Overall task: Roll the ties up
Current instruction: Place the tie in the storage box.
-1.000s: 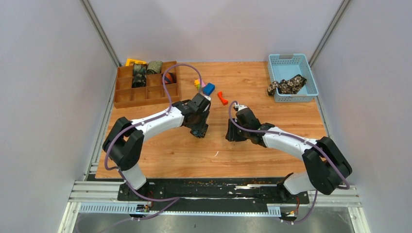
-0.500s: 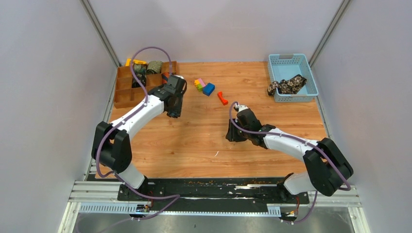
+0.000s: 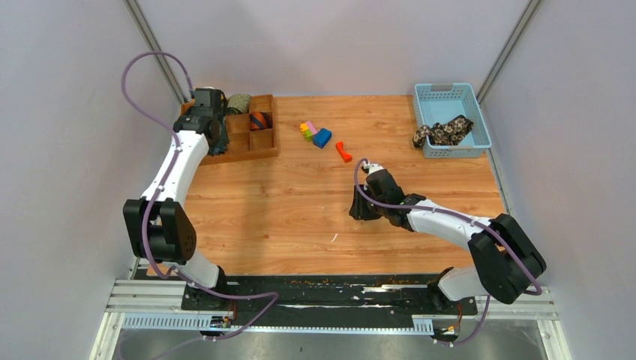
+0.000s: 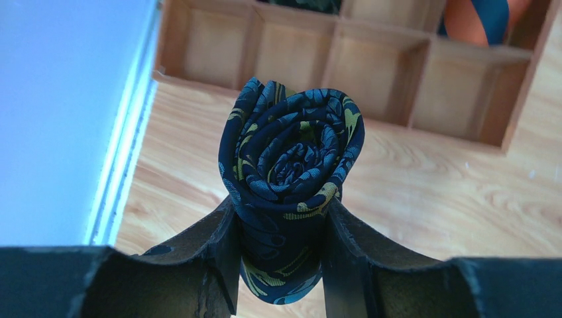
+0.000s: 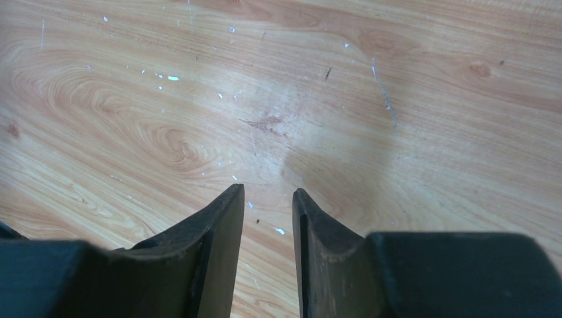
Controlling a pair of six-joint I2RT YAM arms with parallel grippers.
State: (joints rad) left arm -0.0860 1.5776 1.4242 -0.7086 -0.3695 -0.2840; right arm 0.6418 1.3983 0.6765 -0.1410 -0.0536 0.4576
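Between the fingers of my left gripper (image 4: pixel 281 228) sits the navy paisley tie (image 4: pixel 291 159), wound into a tight coil and clamped on both sides. It hangs over the table (image 4: pixel 431 199), just short of the wooden tray (image 4: pixel 391 50), where an orange-navy striped tie (image 4: pixel 487 16) fills one compartment. A black-tan floral tie (image 3: pixel 442 132) lies in the blue basket (image 3: pixel 450 88). My right gripper (image 5: pixel 268 199) hovers low over bare wood, its fingers slightly apart and holding nothing.
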